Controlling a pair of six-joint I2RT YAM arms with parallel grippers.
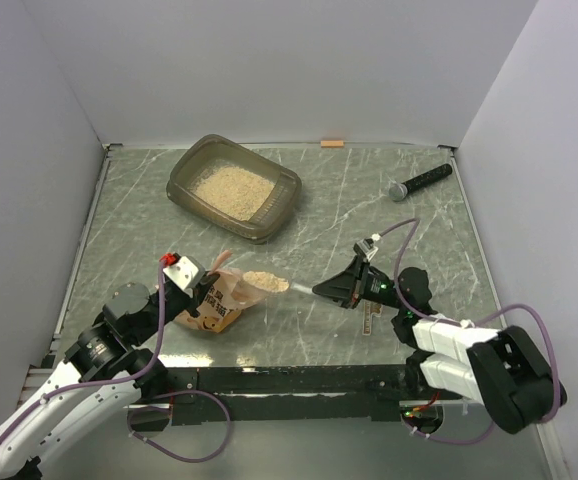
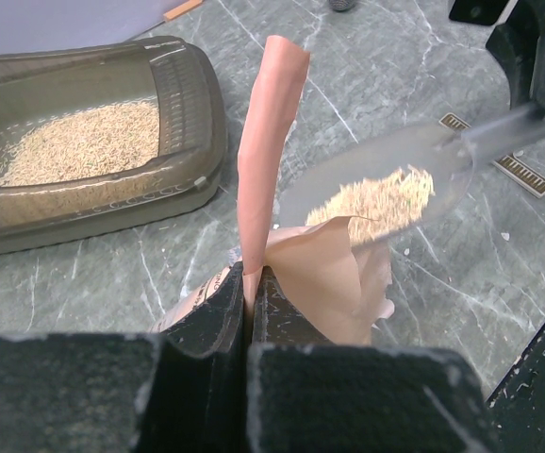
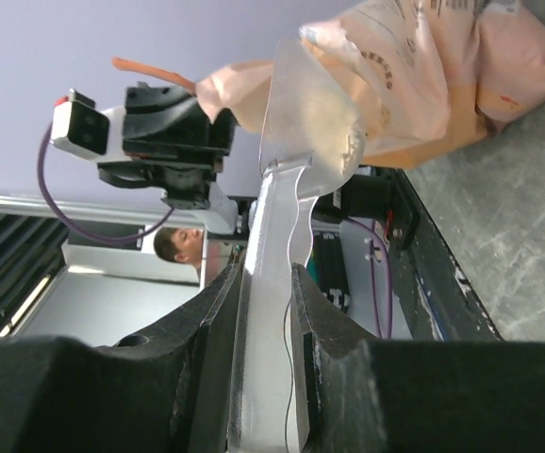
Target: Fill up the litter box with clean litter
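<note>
Within left gripper (image 2: 250, 285), pouch (image 2: 272, 123) edge

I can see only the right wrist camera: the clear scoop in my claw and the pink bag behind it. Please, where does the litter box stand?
Observer: The litter box stands on the far side of the table, left of the middle. It is beyond the bag and apart from it.
Operator: Thank you. Is some litter inside it, or is it bare?
Observer: Beige litter covers the middle of its floor, while the walls above it are bare.
</note>
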